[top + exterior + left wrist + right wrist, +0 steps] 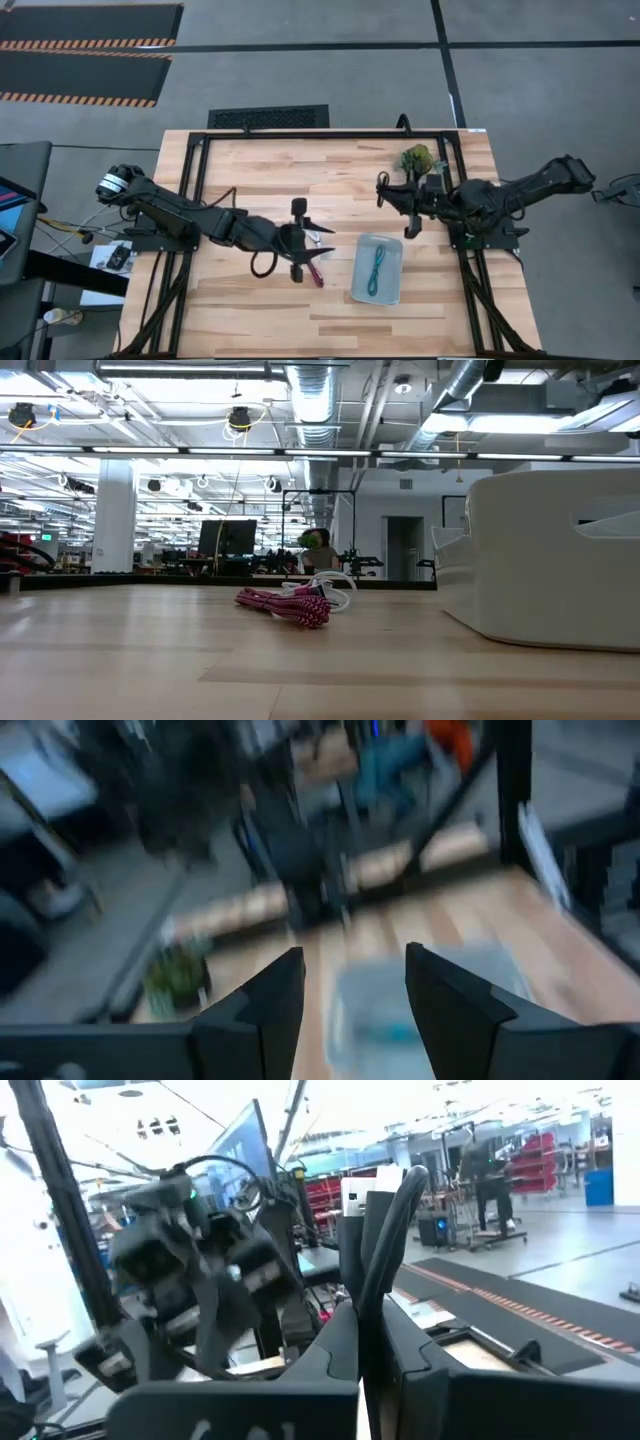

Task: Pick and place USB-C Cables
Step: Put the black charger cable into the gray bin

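In the high view my left gripper is open at mid-table, above the white cable and the dark red cable; its wrist view shows spread fingers holding nothing. Both cables lie on the wood, the dark red bundle in front of the white one. The teal cable lies in the pale blue tray. A black cable shows, looped in my right gripper's fingertips. My right gripper is shut on the black cable, near the far right of the table beside the plant.
A small green spiky plant stands at the table's far right, close to my right arm. The tray fills the right of the low view. Bare wood lies toward the near edge and on the left half of the table.
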Tool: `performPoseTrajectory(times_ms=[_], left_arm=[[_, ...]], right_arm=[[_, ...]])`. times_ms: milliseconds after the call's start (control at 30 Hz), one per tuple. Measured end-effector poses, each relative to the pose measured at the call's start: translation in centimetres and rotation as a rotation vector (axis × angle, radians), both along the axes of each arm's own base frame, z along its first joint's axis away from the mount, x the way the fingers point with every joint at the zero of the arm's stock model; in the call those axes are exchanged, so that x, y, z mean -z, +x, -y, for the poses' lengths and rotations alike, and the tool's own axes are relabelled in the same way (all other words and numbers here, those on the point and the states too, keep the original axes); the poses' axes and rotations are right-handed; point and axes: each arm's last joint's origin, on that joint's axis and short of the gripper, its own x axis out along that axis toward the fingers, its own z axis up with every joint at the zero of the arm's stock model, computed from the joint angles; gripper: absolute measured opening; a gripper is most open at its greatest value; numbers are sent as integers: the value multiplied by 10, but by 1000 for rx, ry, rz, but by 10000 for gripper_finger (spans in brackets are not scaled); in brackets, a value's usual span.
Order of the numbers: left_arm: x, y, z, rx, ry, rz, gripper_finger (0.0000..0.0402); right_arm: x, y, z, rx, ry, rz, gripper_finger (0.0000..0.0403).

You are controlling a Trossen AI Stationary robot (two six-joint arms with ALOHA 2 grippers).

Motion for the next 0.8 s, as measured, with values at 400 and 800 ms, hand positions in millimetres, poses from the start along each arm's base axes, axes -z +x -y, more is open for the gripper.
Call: performPoseTrajectory(times_ms=[400, 800], left_arm=[[-17, 17, -70, 109, -292, 163, 170], [-2, 31, -95, 106, -382, 144, 290]], right_arm=[[13, 13, -6, -65, -1, -53, 14], [17, 24, -10, -101, -1, -42, 17]])
